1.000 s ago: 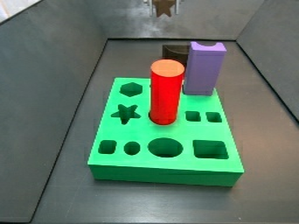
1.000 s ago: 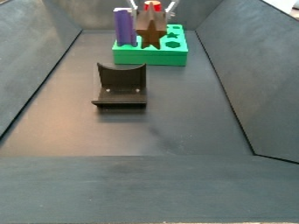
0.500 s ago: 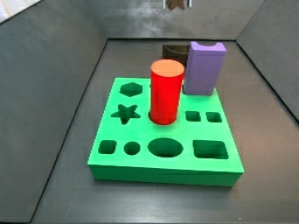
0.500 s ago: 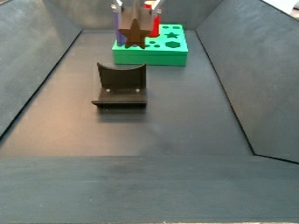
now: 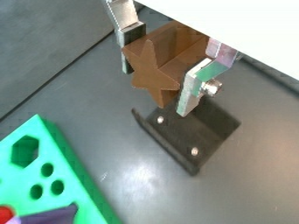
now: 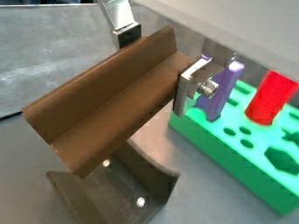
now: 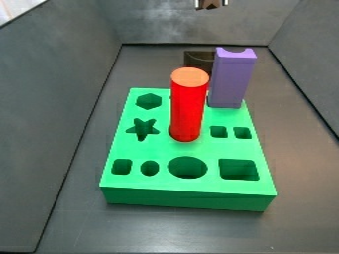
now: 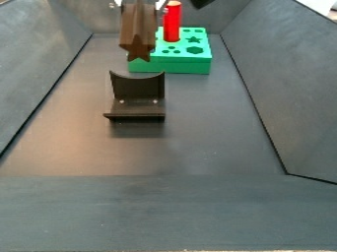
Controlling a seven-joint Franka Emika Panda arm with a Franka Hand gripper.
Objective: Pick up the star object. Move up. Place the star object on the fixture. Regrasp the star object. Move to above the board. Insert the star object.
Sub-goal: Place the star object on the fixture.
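Observation:
My gripper (image 5: 163,66) is shut on the star object (image 5: 158,68), a dark brown ridged peg lying level across the jaws. In both wrist views the silver fingers (image 6: 191,83) press its two sides. The star object (image 8: 133,34) hangs in the air above the fixture (image 8: 134,98), apart from it. From the wrist the fixture (image 5: 187,133) shows right beneath the peg's star-shaped end. The green board (image 7: 185,149) lies beyond, its star hole (image 7: 143,127) empty. Only the gripper's lowest tip (image 7: 208,4) shows at the top edge of a side view.
A red cylinder (image 7: 188,104) stands upright in the board, and a purple notched block (image 7: 233,77) stands at its far corner. The red cylinder (image 6: 271,94) and purple block (image 6: 228,87) also show from the wrist. Grey sloping walls (image 8: 39,89) close in the floor.
The gripper has carried the star object away from the board to above the fixture. Its hold on the peg is unchanged.

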